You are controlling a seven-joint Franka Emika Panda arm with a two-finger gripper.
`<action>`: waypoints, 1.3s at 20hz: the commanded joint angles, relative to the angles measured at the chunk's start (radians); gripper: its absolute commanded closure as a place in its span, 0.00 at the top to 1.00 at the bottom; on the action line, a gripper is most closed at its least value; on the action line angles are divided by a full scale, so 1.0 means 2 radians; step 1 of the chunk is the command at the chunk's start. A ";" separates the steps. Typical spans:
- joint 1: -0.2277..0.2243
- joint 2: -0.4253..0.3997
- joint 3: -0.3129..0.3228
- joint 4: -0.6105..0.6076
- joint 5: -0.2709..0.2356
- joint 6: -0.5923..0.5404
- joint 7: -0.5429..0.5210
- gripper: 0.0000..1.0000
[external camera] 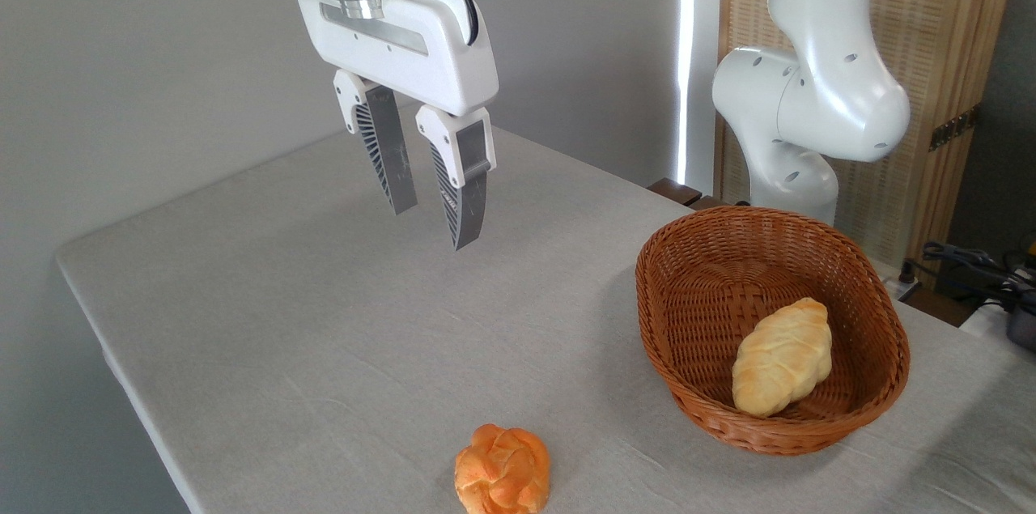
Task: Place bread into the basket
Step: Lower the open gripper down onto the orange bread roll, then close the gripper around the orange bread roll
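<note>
From the fixed camera I am looking at the basket (771, 328), which is sitting on the right side of the counter (324, 336). It is holding 1 pale yellow oval loaf (781, 368), lying tilted against the near right part of its woven wall. The bread (502, 469), the round orange bun with the knotted top, is lying outside the basket on the bare counter at the near edge, well apart from it to the left. My gripper (433, 227) is hanging high above the middle of the counter, clear of both. Its 2 fingers (465, 190) are standing fully apart with a wide gap between them and are gripping nothing. The arm's white base (809, 93) is standing behind the basket.
</note>
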 commanded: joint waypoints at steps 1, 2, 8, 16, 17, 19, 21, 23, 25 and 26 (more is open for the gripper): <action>-0.001 0.003 0.015 -0.009 -0.001 0.029 0.005 1.00; -0.001 0.001 0.017 -0.024 0.000 0.041 0.006 1.00; 0.000 -0.047 0.043 -0.152 0.001 0.183 0.006 1.00; 0.001 -0.015 0.081 -0.200 0.005 0.213 0.008 1.00; 0.001 0.003 0.081 -0.200 0.005 0.228 0.006 1.00; 0.000 0.023 0.080 -0.200 0.005 0.248 0.006 1.00; 0.000 0.041 0.080 -0.200 0.005 0.269 0.007 1.00; 0.001 0.053 0.081 -0.200 0.005 0.288 0.007 1.00; 0.001 0.053 0.082 -0.200 0.005 0.298 0.006 1.00; 0.001 0.053 0.082 -0.200 0.005 0.300 0.006 1.00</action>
